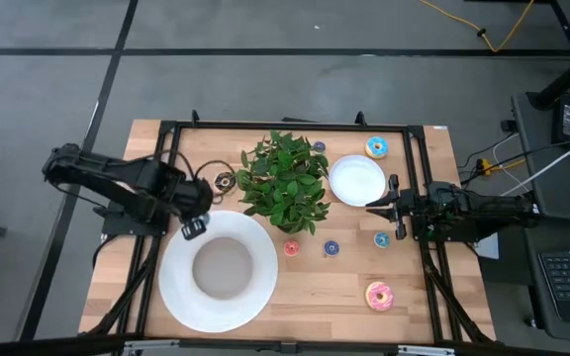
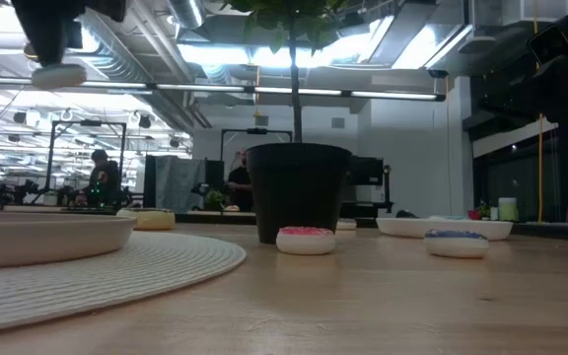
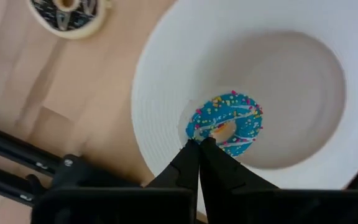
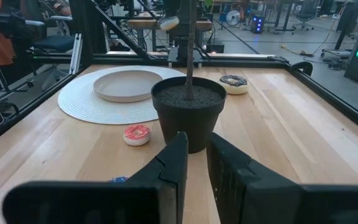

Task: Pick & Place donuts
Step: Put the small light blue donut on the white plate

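Note:
My left gripper (image 3: 199, 143) (image 1: 194, 227) is shut on a light-blue-frosted sprinkled donut (image 3: 225, 124) above the left rim of the large white plate (image 1: 255, 297). In the low view the donut (image 2: 59, 75) is high off the table. The chocolate donut (image 1: 225, 181) lies on the wood left of the plant. Another blue-frosted donut (image 1: 376, 147) and the pink one (image 1: 378, 295) rest on the table's right side, with tiny red (image 1: 292, 247), blue (image 1: 332, 248) and teal (image 1: 382, 238) ones between. My right gripper (image 1: 382, 207) (image 4: 194, 168), open and empty, hovers by the small white plate (image 1: 356, 180). My left gripper pinches the blue donut's outer rim (image 3: 194, 134) between its two fingers, coming from above and slanting in from the table's left. The donut is lifted clear of the plate and sticks out beyond the fingertips, frosting up.
A potted plant (image 1: 285, 178) stands mid-table, its black pot (image 4: 188, 112) right in front of my right gripper. The large plate sits on a round white mat (image 2: 166, 266). A black frame (image 1: 295, 126) runs around the table. Bare wood lies along the near edge.

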Motion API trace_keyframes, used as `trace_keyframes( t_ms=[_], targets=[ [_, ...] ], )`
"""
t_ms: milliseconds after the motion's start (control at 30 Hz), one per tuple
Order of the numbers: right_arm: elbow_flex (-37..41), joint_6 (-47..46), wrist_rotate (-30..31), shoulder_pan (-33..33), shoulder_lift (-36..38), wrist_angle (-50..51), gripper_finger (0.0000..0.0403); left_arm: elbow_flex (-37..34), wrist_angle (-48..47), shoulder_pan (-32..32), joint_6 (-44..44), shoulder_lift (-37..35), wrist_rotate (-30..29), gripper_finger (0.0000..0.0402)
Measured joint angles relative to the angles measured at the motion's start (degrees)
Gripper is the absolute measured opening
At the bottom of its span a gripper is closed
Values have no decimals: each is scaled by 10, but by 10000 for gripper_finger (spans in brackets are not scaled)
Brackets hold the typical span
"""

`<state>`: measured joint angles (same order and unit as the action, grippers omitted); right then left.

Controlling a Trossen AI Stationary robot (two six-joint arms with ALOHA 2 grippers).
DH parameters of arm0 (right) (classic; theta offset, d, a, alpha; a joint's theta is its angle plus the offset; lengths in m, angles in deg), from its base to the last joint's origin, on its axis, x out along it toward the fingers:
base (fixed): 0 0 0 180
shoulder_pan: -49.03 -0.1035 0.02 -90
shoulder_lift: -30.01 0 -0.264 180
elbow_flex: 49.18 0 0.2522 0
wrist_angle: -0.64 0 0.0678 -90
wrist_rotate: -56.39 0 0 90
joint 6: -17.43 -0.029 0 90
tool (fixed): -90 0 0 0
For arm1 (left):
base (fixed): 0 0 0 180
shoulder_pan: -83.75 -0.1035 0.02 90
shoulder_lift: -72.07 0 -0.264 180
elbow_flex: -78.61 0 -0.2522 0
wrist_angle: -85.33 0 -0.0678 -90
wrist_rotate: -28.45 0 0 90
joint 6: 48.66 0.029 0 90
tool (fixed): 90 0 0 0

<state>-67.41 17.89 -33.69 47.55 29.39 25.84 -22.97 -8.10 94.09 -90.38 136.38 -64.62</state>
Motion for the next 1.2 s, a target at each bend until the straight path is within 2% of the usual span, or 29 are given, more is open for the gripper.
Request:
trace_keyframes(
  t_ms=[367,700,1200],
  targets=[
    [0,0,0,0,0,0,63,0,7,-147,67,13,0,2],
    [0,0,0,0,0,0,63,0,75,-284,147,48,16,2],
    [0,0,0,0,0,0,63,0,212,-406,215,150,47,2]
  ],
)
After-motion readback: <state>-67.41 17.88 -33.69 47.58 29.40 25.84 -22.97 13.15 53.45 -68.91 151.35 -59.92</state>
